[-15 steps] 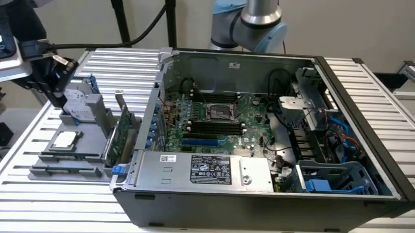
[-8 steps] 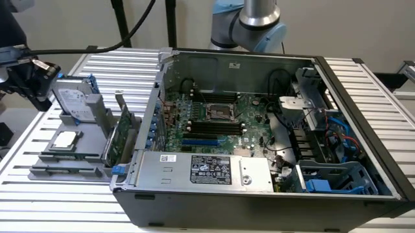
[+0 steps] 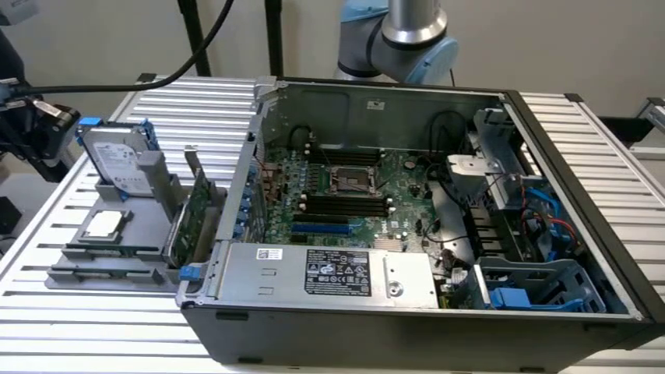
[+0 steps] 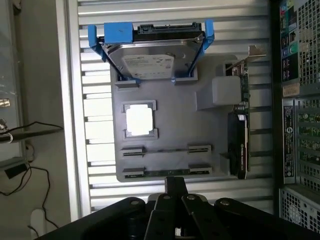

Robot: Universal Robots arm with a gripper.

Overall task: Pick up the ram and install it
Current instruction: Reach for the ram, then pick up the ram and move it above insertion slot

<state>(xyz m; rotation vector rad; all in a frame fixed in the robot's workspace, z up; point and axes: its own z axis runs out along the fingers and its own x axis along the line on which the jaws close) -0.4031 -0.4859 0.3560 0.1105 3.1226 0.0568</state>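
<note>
Slats of metal table (image 3: 93, 335) hold grey tray (image 4: 175, 125); end effector (image 4: 175, 181) closed, nothing gripped.

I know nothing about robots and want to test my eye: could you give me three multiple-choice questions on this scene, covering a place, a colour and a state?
1. Where does the hard drive sit? A) on a shelf B) on the grey tray C) on the floor
2. What colour are its rails? A) red B) blue C) yellow
3. The computer case is: A) open B) closed C) upside down

1B: it stands on the tray. 2B: blue rails flank it. 3A: the motherboard lies exposed.
</note>
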